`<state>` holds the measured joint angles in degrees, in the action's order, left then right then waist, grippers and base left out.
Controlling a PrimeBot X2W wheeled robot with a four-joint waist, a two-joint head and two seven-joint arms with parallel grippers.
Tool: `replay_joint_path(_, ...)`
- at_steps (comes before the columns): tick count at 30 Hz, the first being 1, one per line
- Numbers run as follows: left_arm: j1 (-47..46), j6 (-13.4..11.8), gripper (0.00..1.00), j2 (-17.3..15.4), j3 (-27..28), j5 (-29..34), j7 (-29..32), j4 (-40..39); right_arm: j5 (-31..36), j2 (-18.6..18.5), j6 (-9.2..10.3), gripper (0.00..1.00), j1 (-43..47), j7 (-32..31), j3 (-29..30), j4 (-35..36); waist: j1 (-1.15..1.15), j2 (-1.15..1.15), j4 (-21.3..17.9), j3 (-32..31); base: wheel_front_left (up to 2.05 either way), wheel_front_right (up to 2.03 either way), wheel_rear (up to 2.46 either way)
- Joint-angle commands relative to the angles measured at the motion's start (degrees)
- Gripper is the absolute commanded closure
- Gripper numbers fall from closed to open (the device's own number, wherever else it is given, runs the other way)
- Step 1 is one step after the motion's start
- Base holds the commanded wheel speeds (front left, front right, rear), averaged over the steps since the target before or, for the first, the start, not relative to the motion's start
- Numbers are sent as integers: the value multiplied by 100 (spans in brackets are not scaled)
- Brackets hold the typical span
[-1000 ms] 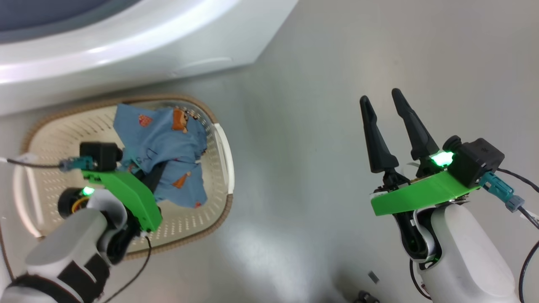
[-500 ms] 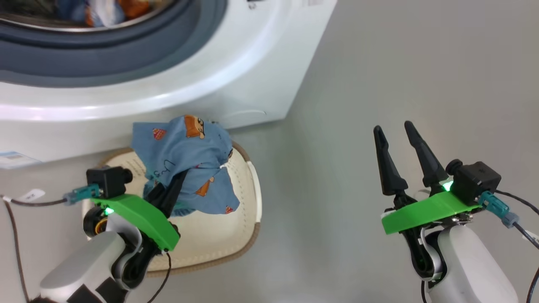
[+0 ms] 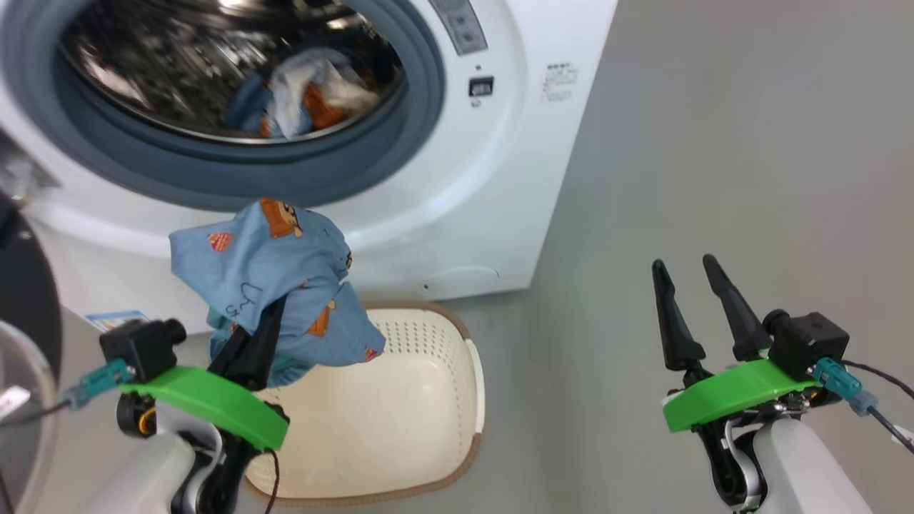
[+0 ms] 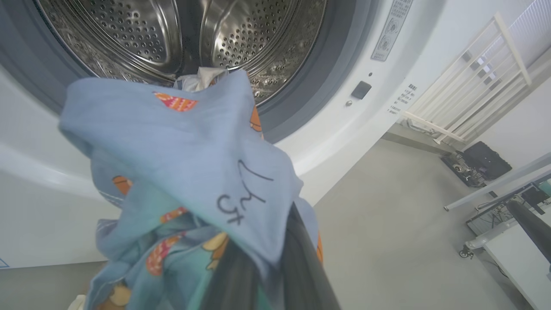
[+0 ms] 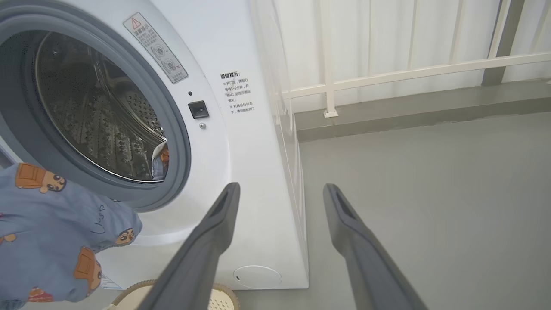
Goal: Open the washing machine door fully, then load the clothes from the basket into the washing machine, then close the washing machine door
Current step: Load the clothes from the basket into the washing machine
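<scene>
Left pincer: clamped on a blue bear-print garment. The cloth drapes over both dark fingers and the tips are hidden.

Garment position: hanging in the air above the back end of the basket, not touching it. In the head view it sits in front of the washing machine, level with the lower arc of the grey-blue gasket. In the left wrist view it hangs just before the drum mouth.

Basket: on the grey floor, close against the machine's front.

Drum: other clothes lie inside, blue, white and orange, at the bottom.

Door: swung open, with the dark ring and glass partly in frame at the left edge of the head view.

Right pincer: fingers parted with a moderate gap and nothing between them. It is over bare floor, well to the right of the basket.
</scene>
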<state>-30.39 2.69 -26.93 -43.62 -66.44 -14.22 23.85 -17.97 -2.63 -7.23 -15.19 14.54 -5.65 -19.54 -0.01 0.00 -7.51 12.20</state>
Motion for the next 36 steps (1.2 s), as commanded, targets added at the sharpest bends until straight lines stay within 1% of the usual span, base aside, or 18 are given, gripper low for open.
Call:
replay_joint_path(1,76,-101,100,-150,375,208,-76,-297,57,-25,-25,0,61,46,-95,82,1,0,310,-456,0,0,0)
replay_joint_path(6,542,-442,100,-169,914,796,-77,-931,109,-37,-25,0,125,46,-62,5,1,0,454,-698,0,0,0)
replay_joint_path(10,858,-653,100,-203,1279,1142,-77,-1300,78,-118,-25,0,165,46,-70,-34,1,0,514,-866,0,0,0)
replay_joint_path(15,1197,-919,100,-249,1634,1527,-77,-1699,20,-225,-25,0,162,46,-122,-18,1,0,519,-985,0,0,0)
replay_joint_path(18,1379,-1030,100,-262,1793,1695,-77,-1877,2,-272,-25,0,179,46,-145,1,1,0,515,-1035,0,0,0)
replay_joint_path(21,1504,-1093,100,-292,1896,1834,-77,-1981,-5,-311,-25,0,188,46,-163,17,1,0,511,-1053,0,0,0)
replay_joint_path(27,1609,-1109,100,-293,1978,1919,-77,-2061,-16,-347,-25,0,177,46,-177,39,1,0,510,-1031,0,0,0)
replay_joint_path(36,1609,-1052,100,-295,1965,1994,-77,-2027,4,-337,-25,0,170,46,-195,40,1,0,485,-1001,0,0,0)
